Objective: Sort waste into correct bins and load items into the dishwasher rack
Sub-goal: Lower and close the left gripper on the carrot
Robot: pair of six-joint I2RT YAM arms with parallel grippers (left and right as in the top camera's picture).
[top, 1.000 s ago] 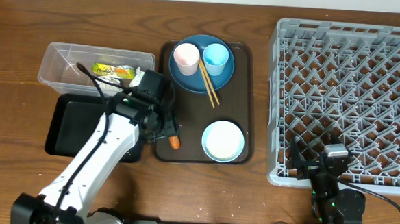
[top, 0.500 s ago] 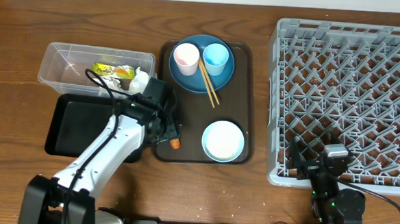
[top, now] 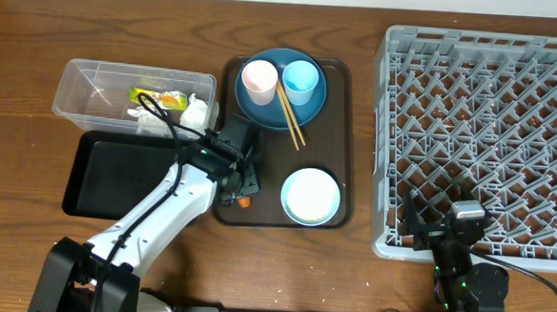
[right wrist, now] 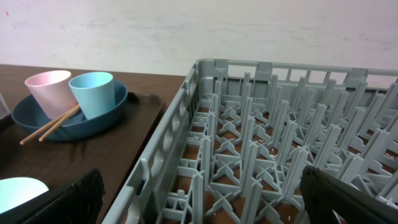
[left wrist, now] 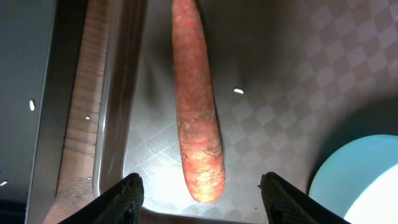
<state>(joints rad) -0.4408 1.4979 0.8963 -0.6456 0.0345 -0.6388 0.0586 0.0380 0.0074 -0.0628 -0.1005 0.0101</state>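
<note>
My left gripper (left wrist: 202,200) is hovering over the small orange carrot (left wrist: 196,99), fingers spread either side and not touching it. The carrot is lying at 7 o'clock on the brown tray (top: 342,131). It's tapered and rough-skinned, thick end nearest my fingertips, with the white bowl (top: 310,196) at its 3 o'clock. My right gripper (right wrist: 208,205) is gaping wide.

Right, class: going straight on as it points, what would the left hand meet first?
Probably the carrot, lying on the brown tray; the open left hand is lined up on it.
</note>
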